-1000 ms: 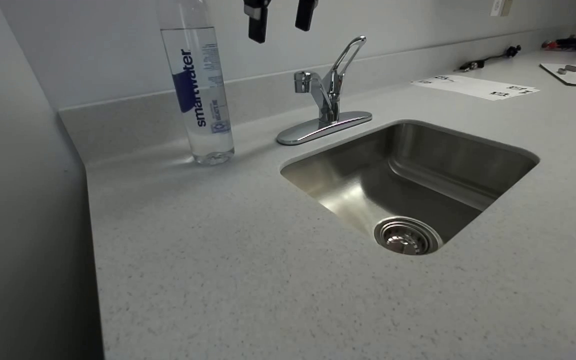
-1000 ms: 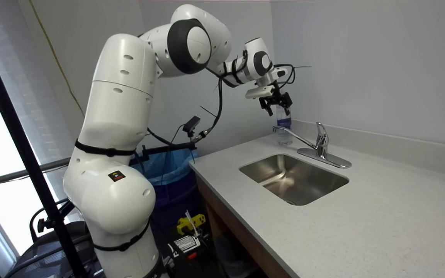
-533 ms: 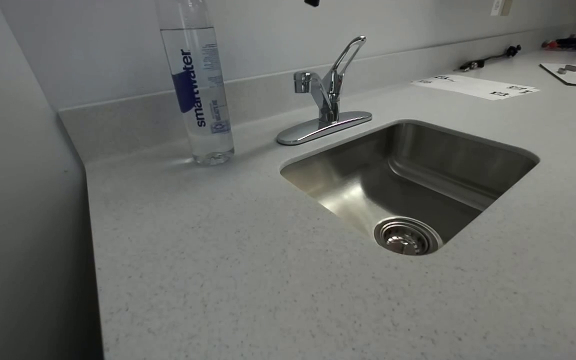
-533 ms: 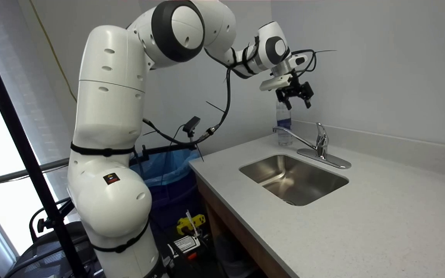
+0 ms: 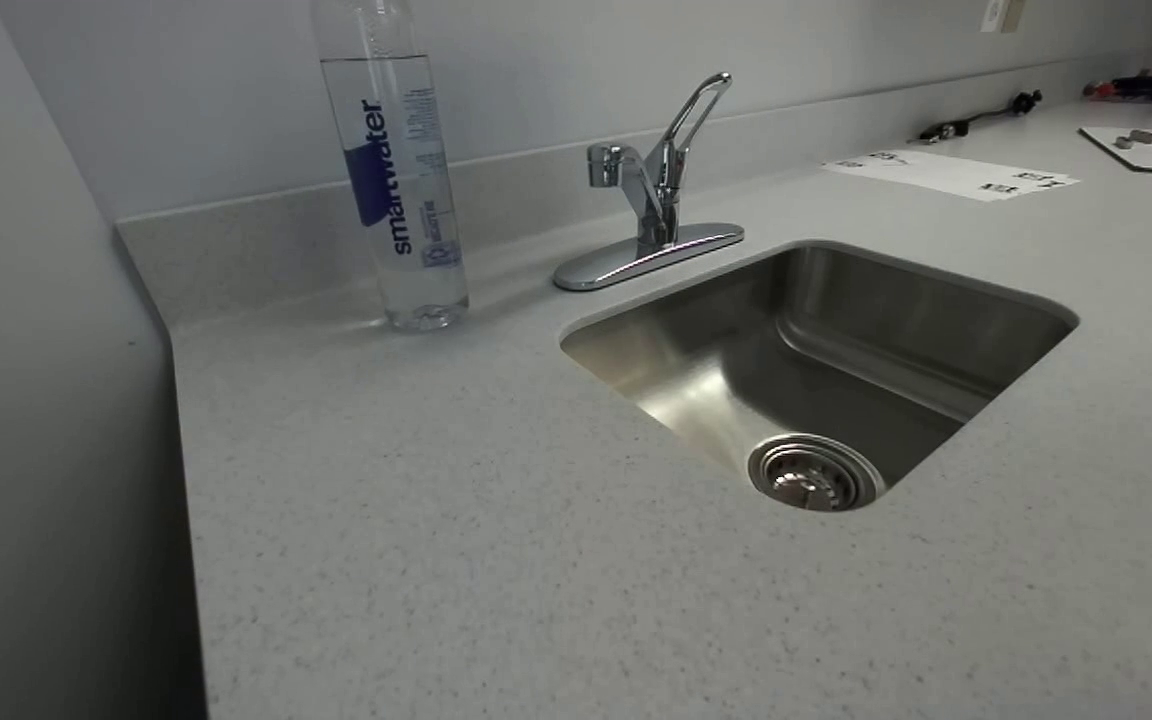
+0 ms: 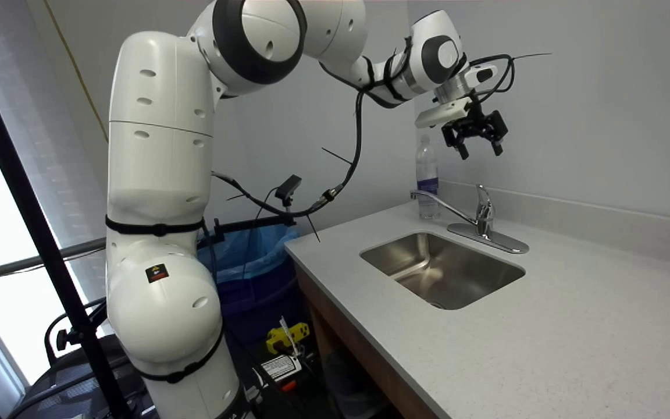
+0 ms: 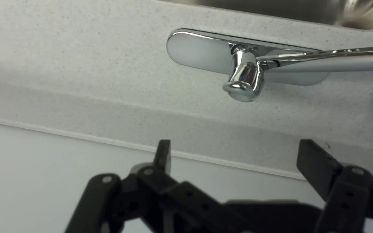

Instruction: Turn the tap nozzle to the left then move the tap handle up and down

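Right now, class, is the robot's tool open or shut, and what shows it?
Open: in the wrist view, the tool has its fingers wide apart, gripping nothing.

In an exterior view the camera is looking from nearby, slantwise down over the worktop (image 5: 416, 500) to its back edge, an end edge running along the left. In an exterior view the camera is standing farther off, facing that end. In both exterior views the sink (image 5: 916, 310) and tap nozzle (image 5: 634, 176) are showing. The wrist view is facing steeply down over the back edge, the gripper (image 7: 235, 142) filling the bottom.
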